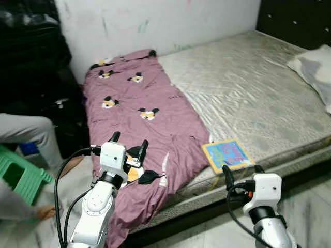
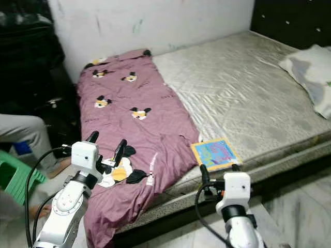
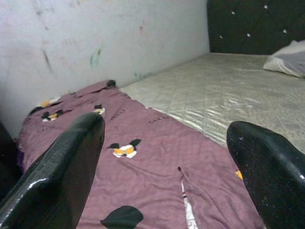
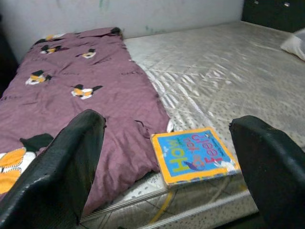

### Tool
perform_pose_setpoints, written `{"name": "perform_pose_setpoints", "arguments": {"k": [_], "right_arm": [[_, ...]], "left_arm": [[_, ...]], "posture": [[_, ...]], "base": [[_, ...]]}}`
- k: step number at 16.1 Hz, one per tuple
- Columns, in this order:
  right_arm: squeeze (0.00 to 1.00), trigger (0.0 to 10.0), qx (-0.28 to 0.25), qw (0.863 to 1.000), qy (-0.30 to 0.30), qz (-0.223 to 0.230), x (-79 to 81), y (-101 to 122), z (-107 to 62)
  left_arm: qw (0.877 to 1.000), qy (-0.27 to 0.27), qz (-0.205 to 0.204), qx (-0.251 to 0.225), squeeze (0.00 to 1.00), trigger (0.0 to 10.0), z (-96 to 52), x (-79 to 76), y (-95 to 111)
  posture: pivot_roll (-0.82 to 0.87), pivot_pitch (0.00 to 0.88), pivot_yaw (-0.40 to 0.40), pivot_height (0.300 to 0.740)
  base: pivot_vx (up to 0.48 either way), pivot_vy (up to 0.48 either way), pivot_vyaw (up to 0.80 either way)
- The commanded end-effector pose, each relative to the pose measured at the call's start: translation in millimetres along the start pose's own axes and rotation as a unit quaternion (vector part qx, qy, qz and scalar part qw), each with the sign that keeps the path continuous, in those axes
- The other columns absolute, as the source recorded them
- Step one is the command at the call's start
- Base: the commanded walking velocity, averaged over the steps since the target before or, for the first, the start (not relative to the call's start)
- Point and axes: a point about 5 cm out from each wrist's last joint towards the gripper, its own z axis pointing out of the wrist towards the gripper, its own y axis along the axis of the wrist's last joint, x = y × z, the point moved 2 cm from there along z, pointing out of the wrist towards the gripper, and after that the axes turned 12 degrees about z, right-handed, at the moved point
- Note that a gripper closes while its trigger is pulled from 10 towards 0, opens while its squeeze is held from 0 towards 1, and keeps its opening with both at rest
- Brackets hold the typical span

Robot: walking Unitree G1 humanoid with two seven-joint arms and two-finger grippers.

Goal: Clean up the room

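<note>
A purple blanket [image 1: 139, 119] with cartoon mouse prints lies along the left side of a bare mattress [image 1: 248, 88] and droops over its front edge. A thin picture book [image 1: 227, 155] with a blue cover and yellow border rests at the mattress's front edge, just right of the blanket. My left gripper [image 1: 129, 146] hovers open above the blanket's lower part, its fingers [image 3: 62, 167] spread wide. My right gripper [image 1: 242, 173] stands open in front of the bed, just short of the book [image 4: 195, 155], nothing between its fingers.
A white pillow [image 1: 315, 70] lies at the mattress's far right by the dark headboard [image 1: 295, 20]. A person's leg [image 1: 31, 132] and a green stool [image 1: 20, 178] are on the floor to the left. Dark bags [image 1: 31, 62] pile against the wall.
</note>
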Motion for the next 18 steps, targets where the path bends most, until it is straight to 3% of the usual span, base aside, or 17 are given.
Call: {"name": "perform_pose_setpoints", "arguments": {"k": [1,4,7,11,13,16,18], "right_arm": [[0.0,10.0,-0.01,1.0,0.016,0.006,13.4,6,4.7],[0.0,10.0,-0.03,0.997,0.067,-0.003,38.5,18,29.1],[0.0,10.0,-0.018,0.992,0.125,-0.009,56.8,22,53.1],[0.0,10.0,-0.022,0.985,0.171,-0.006,80.3,30,72.9],[0.0,10.0,-0.026,0.985,0.173,0.0,86.9,31,74.0],[0.0,10.0,-0.015,0.987,0.162,-0.002,77.3,20,60.0],[0.0,10.0,-0.011,0.987,0.159,-0.005,76.2,17,57.1]], "left_arm": [[1.0,0.001,0.014,0.006,0.0,10.0,-1.5,4.8,-2],[0.999,0.027,0.02,0.01,0.0,10.0,-0.8,17.4,0],[0.997,0.064,0.039,0.01,0.0,10.0,-3.4,27.1,0],[0.992,0.116,0.036,0.034,0.0,10.0,-21.6,33.3,-3],[0.992,0.114,0.035,0.046,0.0,10.0,-30.7,31.9,-7],[0.99,0.118,0.042,0.07,0.0,10.0,-47.3,39.2,-16],[0.989,0.12,0.041,0.078,0.0,10.0,-48.8,42.5,-18]], "posture": [[-0.18,0.0,0.181,0.74],[-0.14,0.008,0.167,0.74],[-0.05,0.036,0.067,0.74],[0.06,0.065,0.026,0.74],[0.06,0.081,0.023,0.74],[0.05,0.076,0.023,0.74],[0.04,0.084,0.025,0.74]], "base": [[0.0,0.0,0.0],[0.0,0.0,0.0],[0.0,0.0,0.0],[0.0,0.0,0.0],[0.0,0.0,0.0],[0.0,0.0,0.0],[0.0,0.0,0.38]]}}
